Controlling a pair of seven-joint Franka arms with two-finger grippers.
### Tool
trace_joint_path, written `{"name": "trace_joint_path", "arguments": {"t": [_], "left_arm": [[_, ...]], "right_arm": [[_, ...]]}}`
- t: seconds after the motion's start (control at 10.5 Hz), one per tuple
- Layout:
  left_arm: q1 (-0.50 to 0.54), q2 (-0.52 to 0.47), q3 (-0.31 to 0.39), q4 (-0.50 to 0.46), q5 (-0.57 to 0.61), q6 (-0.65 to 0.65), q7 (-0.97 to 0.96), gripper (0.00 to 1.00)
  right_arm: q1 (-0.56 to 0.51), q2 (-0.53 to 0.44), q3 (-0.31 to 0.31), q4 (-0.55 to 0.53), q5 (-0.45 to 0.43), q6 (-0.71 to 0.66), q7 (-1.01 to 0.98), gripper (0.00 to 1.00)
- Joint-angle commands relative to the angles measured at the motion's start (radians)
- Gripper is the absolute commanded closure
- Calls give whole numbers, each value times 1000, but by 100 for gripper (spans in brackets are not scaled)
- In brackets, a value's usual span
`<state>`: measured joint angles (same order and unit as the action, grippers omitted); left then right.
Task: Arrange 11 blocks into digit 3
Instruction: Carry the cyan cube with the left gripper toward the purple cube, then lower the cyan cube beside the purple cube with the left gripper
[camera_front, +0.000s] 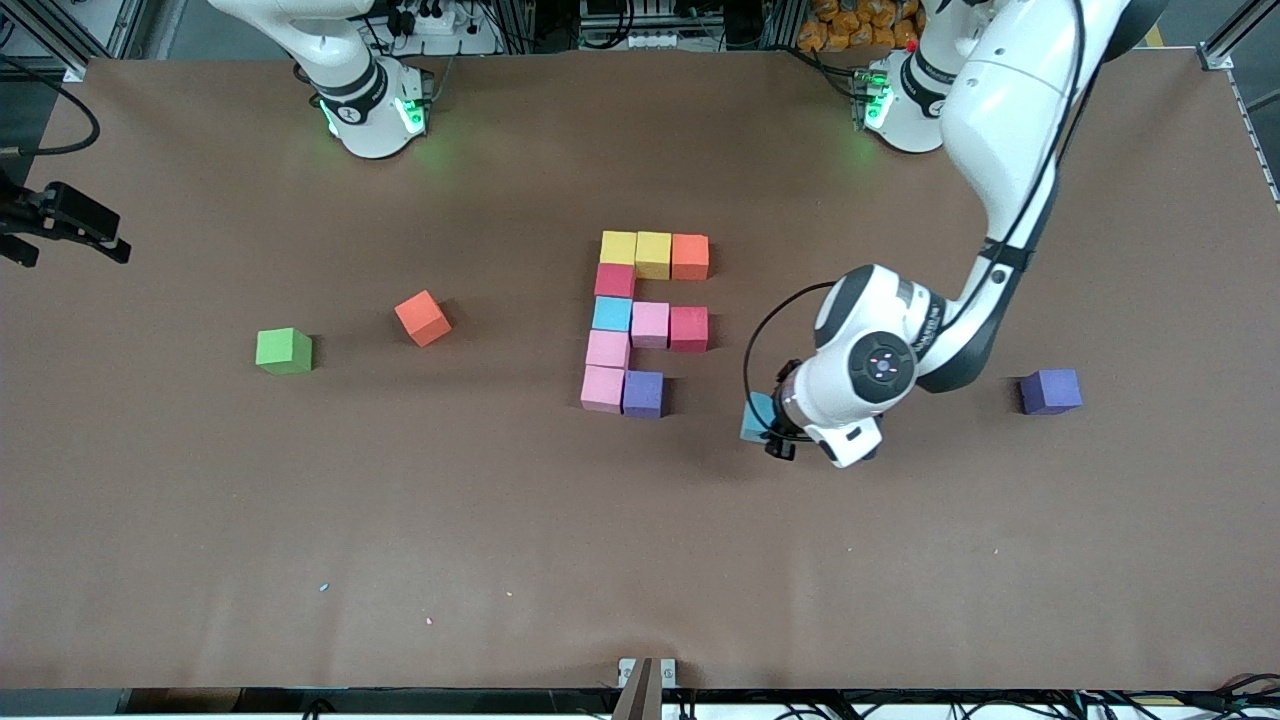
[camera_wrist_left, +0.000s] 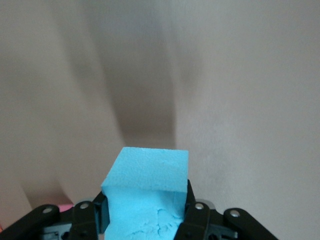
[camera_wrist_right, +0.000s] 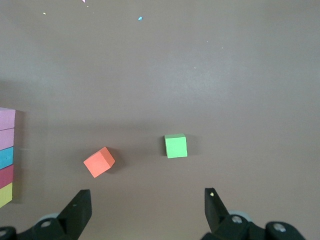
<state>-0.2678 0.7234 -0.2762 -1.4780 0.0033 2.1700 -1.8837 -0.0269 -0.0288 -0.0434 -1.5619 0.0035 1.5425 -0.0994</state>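
Observation:
In the middle of the table lies a figure of touching cubes. It runs from two yellow cubes (camera_front: 636, 250) and an orange one (camera_front: 690, 256) through red (camera_front: 615, 280), light blue (camera_front: 612, 313), pink (camera_front: 650, 323), red (camera_front: 689, 328) and two pink (camera_front: 605, 368) to purple (camera_front: 643, 393). My left gripper (camera_front: 775, 437) (camera_wrist_left: 146, 200) is shut on another light blue cube (camera_front: 756, 417) (camera_wrist_left: 150, 175), low over the table toward the left arm's end from the purple cube. My right gripper (camera_wrist_right: 147, 197) hangs open and empty high over the green cube (camera_wrist_right: 175, 146).
Toward the right arm's end, a green cube (camera_front: 284, 351) and a tilted orange-red cube (camera_front: 422, 318) (camera_wrist_right: 99, 161) lie loose. A second purple cube (camera_front: 1050, 391) sits toward the left arm's end. Small specks (camera_front: 323, 587) dot the near part of the table.

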Motion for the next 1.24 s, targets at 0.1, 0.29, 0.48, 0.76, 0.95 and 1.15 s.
{"name": "trace_joint_path", "arguments": {"t": [0.1,0.29,0.48,0.76,0.95,1.15], "left_arm": [[-66,80,8,100,-19,-12,-144,100],[-85,90,9,99,-19,-7,-172,100],[-126,102,15,99,-16,19,-199,100],[-142,108,17,91,-3,33,-192,100],[-143,116,15,88,12,51,-189,100],[-166,128,17,84,18,76,-196,100]], "right_arm": [[-5,-2,-1,16,-7,1,-6,0],[-7,-3,-1,16,-7,-9,-11,0],[-7,-2,-1,14,-5,-10,-13,0],[-5,-2,-1,14,-5,-10,-9,0],[-7,-2,-1,14,-5,-9,-8,0],[-7,-2,-1,13,-5,-10,-11,0]]}}
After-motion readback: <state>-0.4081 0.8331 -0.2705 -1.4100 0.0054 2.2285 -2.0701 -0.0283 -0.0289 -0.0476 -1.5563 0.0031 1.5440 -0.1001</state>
